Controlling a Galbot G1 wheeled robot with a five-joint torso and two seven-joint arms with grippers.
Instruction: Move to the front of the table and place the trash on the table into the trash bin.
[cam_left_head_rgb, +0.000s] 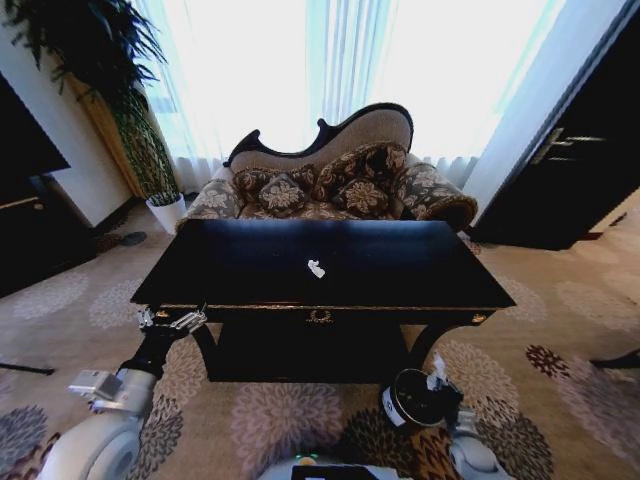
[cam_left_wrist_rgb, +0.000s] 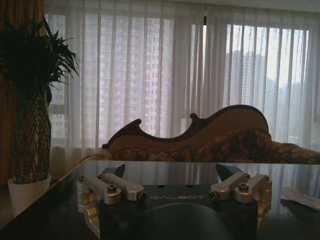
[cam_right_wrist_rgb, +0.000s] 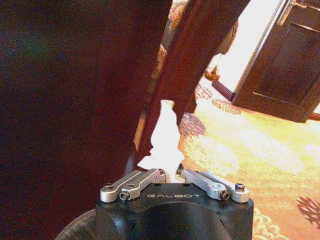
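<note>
Right gripper (cam_left_head_rgb: 437, 377) at lower right of frame clamps white paper scrap (cam_left_head_rgb: 436, 372) over trash bin (cam_left_head_rgb: 412, 402); left gripper (cam_left_head_rgb: 172, 320), fingers apart, at table (cam_left_head_rgb: 240, 285) corner; 1 scrap (cam_left_head_rgb: 316, 268) mid-tabletop.

Your right claw (cam_left_head_rgb: 437, 378) is blocking most of the trash bin (cam_left_head_rgb: 405, 405) beneath it, and the white piece between its fingertips is glaring too brightly in the right wrist view to identify. A white scrap (cam_left_head_rgb: 316, 268) on the surface (cam_left_head_rgb: 250, 270) is showing too small to identify.
</note>
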